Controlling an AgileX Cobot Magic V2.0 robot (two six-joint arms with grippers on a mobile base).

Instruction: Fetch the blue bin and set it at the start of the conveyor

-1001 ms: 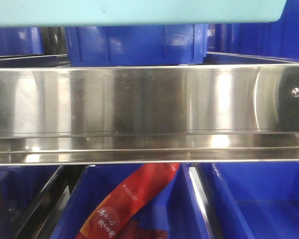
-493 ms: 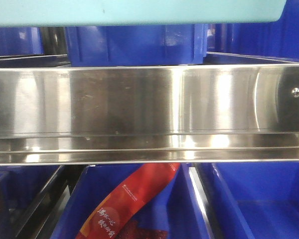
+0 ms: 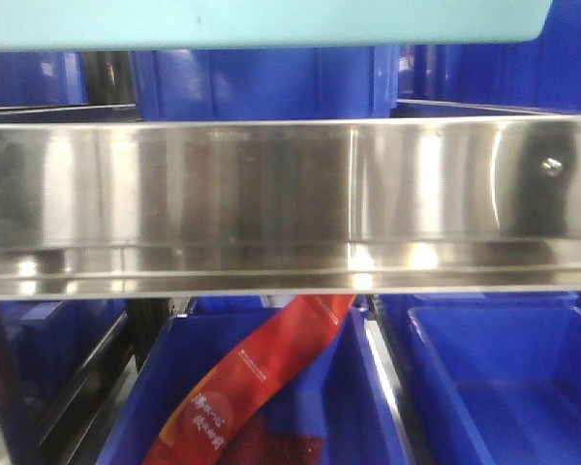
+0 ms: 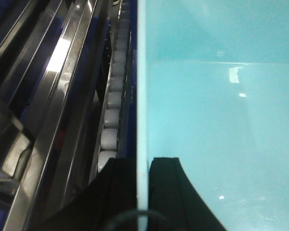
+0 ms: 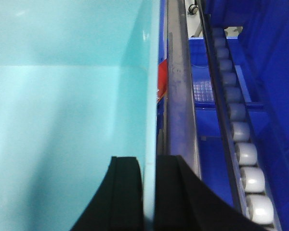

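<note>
Walls of blue bin [image 4: 221,120] sit clamped inside left claw [image 4: 142,162] and right claw [image 5: 149,161].

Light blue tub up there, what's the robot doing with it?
The robot is holding the blue bin with both arms. The left gripper pinches one side wall and the right gripper pinches the opposite wall. The bin is up by a shiny steel shelf rail, with dark blue crates behind and below it.

steel shelf rail [image 3: 271,203] close below blue bin [image 3: 261,21], roller tracks [image 4: 111,115] flanking
</note>
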